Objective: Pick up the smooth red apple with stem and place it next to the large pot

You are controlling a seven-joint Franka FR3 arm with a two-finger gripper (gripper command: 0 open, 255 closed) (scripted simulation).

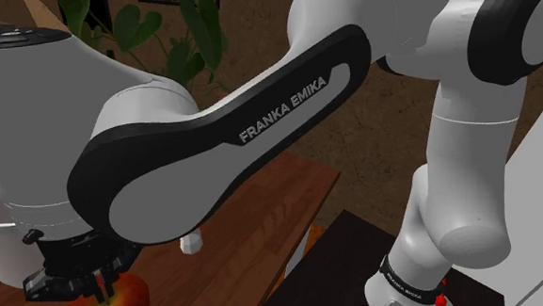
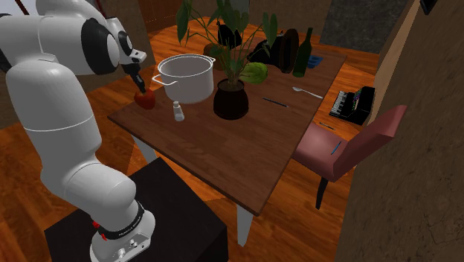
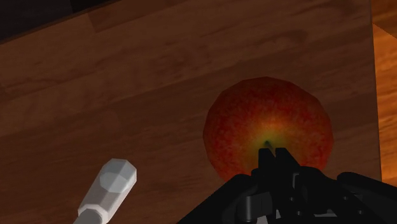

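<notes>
A red apple [image 3: 267, 121] with yellowish shading around its stem sits at the table's corner, under my hand. My black gripper [image 3: 270, 153] is shut, its fingertips meeting right at the stem on top of the apple. In the shoulder view the gripper [image 1: 98, 282] stands directly above the apple [image 1: 116, 300]. In the second exterior view the apple [image 2: 145, 99] lies just to the left of the large white pot [image 2: 186, 78], with the gripper [image 2: 138, 80] above it. Whether the apple rests on the wood or hangs just above it, I cannot tell.
A small white shaker [image 2: 178, 112] stands near the apple, in front of the pot. Behind it a potted plant [image 2: 230, 100], a green cabbage [image 2: 254, 72] and dark bottles [image 2: 301, 52] occupy the wooden table [image 2: 245, 156]. A red chair [image 2: 349, 141] stands at the right.
</notes>
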